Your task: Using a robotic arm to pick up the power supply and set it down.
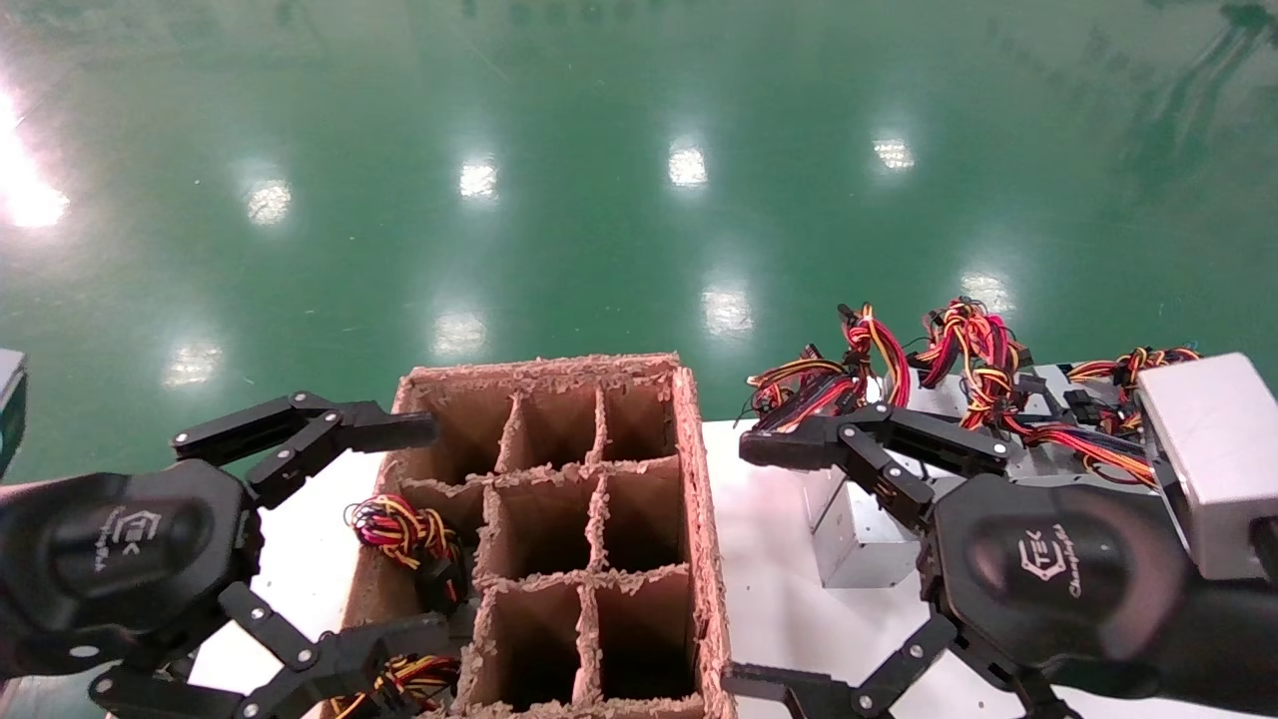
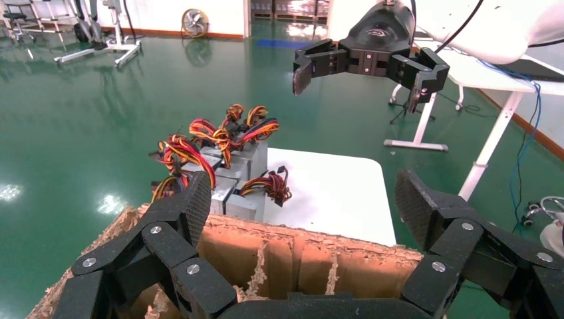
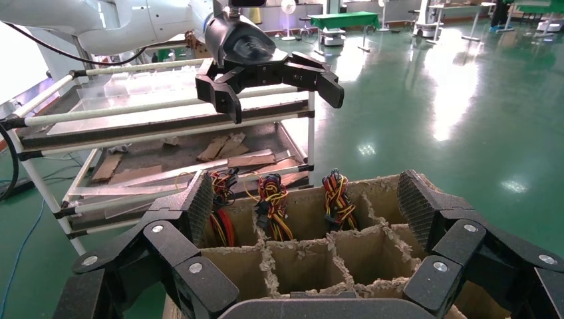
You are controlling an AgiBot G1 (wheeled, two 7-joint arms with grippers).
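Observation:
Several silver power supplies point(image 1: 861, 539) with red, yellow and black wire tails point(image 1: 963, 345) stand together on the white table point(image 1: 769, 619), right of a divided cardboard box point(image 1: 699, 519). My right gripper point(image 1: 751, 566) hangs open and empty between the box and these units. In the right wrist view its open fingers point(image 3: 196, 206) frame the box cells. My left gripper point(image 1: 424, 534) is open and empty over the box's left column, where wire bundles point(image 1: 399, 529) stick out of the cells. Seen from the left wrist, the power supplies point(image 2: 233, 179) lie beyond the box wall point(image 2: 319, 256).
The box's middle and right cells point(image 1: 544, 529) look empty. A metal rack point(image 3: 153, 133) with cardboard scraps stands behind the box on the left arm's side. Green floor point(image 1: 639, 200) surrounds the table. Three wire bundles point(image 3: 273, 206) stand in the box's far column in the right wrist view.

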